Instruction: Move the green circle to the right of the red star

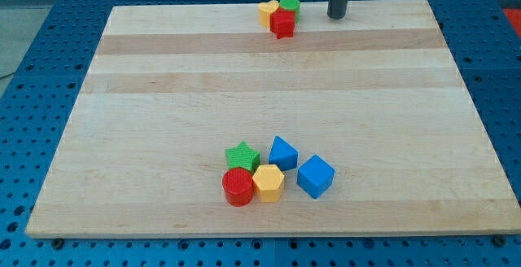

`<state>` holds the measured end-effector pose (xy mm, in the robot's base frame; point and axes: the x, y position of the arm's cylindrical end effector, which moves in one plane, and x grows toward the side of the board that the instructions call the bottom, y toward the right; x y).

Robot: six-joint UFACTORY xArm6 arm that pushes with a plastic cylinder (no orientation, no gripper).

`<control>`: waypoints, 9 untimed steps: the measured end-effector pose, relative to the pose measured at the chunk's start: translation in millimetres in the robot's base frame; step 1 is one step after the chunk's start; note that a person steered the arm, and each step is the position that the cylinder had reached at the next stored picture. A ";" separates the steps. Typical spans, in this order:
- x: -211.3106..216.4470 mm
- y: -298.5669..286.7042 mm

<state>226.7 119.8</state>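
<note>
The green circle (pixel 290 6) sits at the view's top of the wooden board (pixel 163 96), touching the red star (pixel 282 24) just below it and a yellow heart (pixel 268 11) to its left. My tip (pixel 339 16) rests on the board to the right of this cluster, about a block's width from the green circle.
A second cluster lies near the view's bottom: a green star (pixel 242 156), a red cylinder (pixel 238 186), a yellow hexagon (pixel 268 182), a blue triangular block (pixel 282 152) and a blue cube (pixel 315 176). Blue pegboard surrounds the board.
</note>
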 end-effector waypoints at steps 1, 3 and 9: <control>0.0 0.0; 75.2 -22.0; -33.9 -227.9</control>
<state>192.8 -108.2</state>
